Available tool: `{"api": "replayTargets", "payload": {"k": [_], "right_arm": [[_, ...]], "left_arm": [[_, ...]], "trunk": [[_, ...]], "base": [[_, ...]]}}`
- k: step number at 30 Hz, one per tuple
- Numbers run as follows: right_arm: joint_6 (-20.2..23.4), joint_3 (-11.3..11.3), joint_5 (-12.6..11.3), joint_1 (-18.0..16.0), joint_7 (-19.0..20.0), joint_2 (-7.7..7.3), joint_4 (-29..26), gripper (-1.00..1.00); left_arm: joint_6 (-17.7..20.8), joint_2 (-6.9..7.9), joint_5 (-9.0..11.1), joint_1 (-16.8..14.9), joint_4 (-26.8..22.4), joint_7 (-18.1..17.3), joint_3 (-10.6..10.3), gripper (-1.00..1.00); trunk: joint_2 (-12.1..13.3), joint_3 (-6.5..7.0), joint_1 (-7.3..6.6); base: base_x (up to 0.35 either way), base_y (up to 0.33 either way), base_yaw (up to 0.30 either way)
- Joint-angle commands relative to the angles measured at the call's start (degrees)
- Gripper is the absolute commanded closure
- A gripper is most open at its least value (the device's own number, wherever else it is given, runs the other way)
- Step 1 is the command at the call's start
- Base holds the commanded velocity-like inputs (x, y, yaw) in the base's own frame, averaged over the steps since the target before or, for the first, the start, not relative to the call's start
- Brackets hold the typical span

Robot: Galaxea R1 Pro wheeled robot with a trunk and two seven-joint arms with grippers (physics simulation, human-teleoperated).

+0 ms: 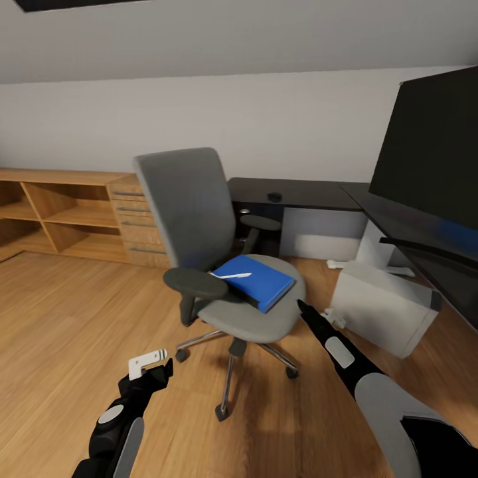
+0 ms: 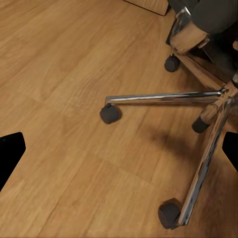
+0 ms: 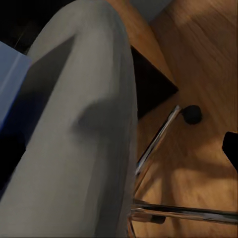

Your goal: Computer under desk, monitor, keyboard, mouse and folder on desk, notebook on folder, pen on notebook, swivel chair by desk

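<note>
The folder (image 1: 259, 281) is lying flat on the seat of the swivel chair (image 1: 199, 219), turned at an angle, with a thin white pen (image 1: 232, 275) resting across its upper face; a darker slab seems to be showing under its near edge, possibly the notebook, though the view is too soft to be sure. The chair is standing on the wooden floor (image 1: 79, 318) out in the room, turned away from the counter (image 1: 299, 192), so its load is waiting to be carried over. The right pincer (image 1: 302, 307) is reaching in low at the front rim of the seat, close beside the folder's near corner, which looks like the line for sliding under or pinching that edge; its wrist view is looking along the grey seat cushion with the chrome star legs below, and I cannot tell how wide its fingers are standing. The left pincer (image 1: 157, 364) is hanging lower, near the chair's base, its wrist view looking down at the casters, with the fingertips set wide at both edges and nothing between them. The mouse (image 1: 274, 197) is sitting on the far run of the counter, the monitor (image 1: 428, 149) is standing on the near run at the right, and the computer (image 1: 385, 305) is resting on the floor beside the counter's white leg, seemingly not yet tucked fully beneath.
</note>
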Motion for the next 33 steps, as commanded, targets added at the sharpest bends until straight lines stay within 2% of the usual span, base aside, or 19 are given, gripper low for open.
{"api": "replayTargets", "payload": {"k": [1, 10, 11, 15, 20, 29, 33], "right_arm": [[-0.1, -0.1, -0.5, -0.1, 0.4, 0.01, 0.1, -1.0], [0.0, -0.2, -0.6, -0.1, 0.3, -0.02, 0.1, -1.0], [0.0, -0.2, -0.7, 0.0, 0.3, -0.63, 0.0, -1.0], [0.0, -0.2, -0.7, 0.0, 0.4, -0.84, -0.1, -1.0], [0.0, -0.2, -0.7, 0.0, 0.3, -0.93, -0.1, -1.0], [0.0, -0.2, -0.7, 0.0, 0.4, -0.95, -0.1, -1.0], [0.0, -0.2, -0.7, 0.0, 0.4, -1.2, -0.1, -1.0]], "left_arm": [[0.2, -0.02, 0.6, 0.0, -0.1, 0.4, 0.0, -1.0], [0.1, 0.04, 0.6, 0.0, -0.1, 0.4, 0.3, -1.0], [0.0, 0.02, 0.6, 1.2, -1.3, 0.4, 0.3, -1.0], [-0.1, 0.0, 0.6, 3.3, -4.0, 0.4, 0.2, -1.0], [-0.1, -0.11, 0.6, 4.8, -5.0, 0.4, -0.2, -1.0], [-0.1, 0.0, 0.7, 5.2, -5.2, 0.4, -0.1, -1.0], [0.0, 0.01, 0.7, 5.2, -5.3, 0.4, -0.1, -1.0]], "trunk": [[0.0, -0.06, -0.01], [0.0, -0.06, -0.01], [0.0, -0.06, -0.01], [0.0, -0.06, -0.01], [0.0, -0.06, -0.01], [0.0, -0.06, -0.01], [0.0, -0.06, -0.01]], "base": [[0.0, 0.0, -0.11], [0.0, 0.0, -0.024], [0.0, 0.0, 0.0], [0.0, 0.0, 0.0], [0.0, 0.0, 0.0], [0.002, 0.0, 0.0], [0.171, 0.0, 0.0]]}}
